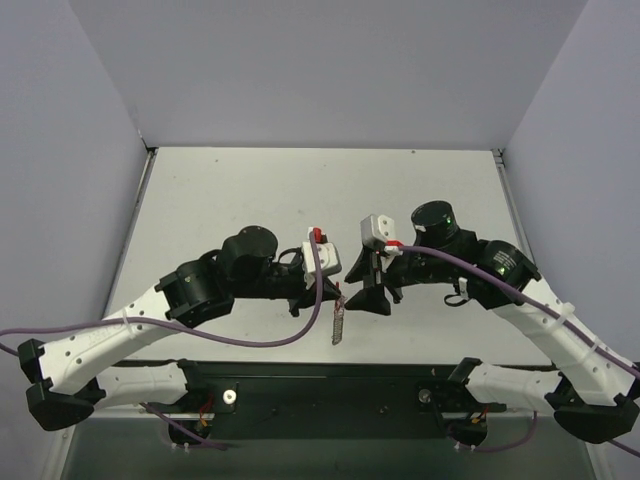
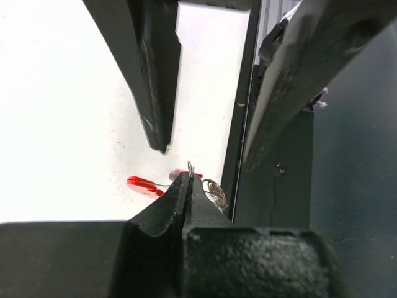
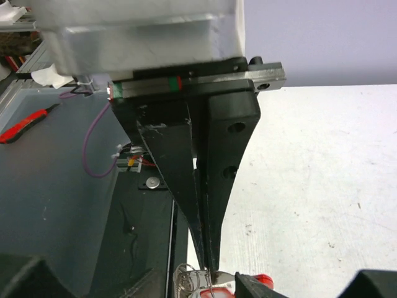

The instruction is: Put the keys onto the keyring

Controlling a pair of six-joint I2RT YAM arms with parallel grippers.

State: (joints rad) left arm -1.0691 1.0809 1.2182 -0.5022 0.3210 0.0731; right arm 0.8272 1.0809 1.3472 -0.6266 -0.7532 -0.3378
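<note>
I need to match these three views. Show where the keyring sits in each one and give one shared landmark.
Top external: keyring, a tiny slim piece at centre, just below the left gripper; silvery, with a red bit at the top.
Left wrist: keyring's red part low, left of centre.
Right wrist: keyring's red part at the bottom edge, right of centre.
Shared landmark: the shut left gripper, its tips at the keyring.

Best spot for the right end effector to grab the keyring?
Red loop of the keyring: it juts clear on one side of the left end effector's shut tips, chain bunched on the other. Probably come in from the red side, right end effector straddling it.
</note>
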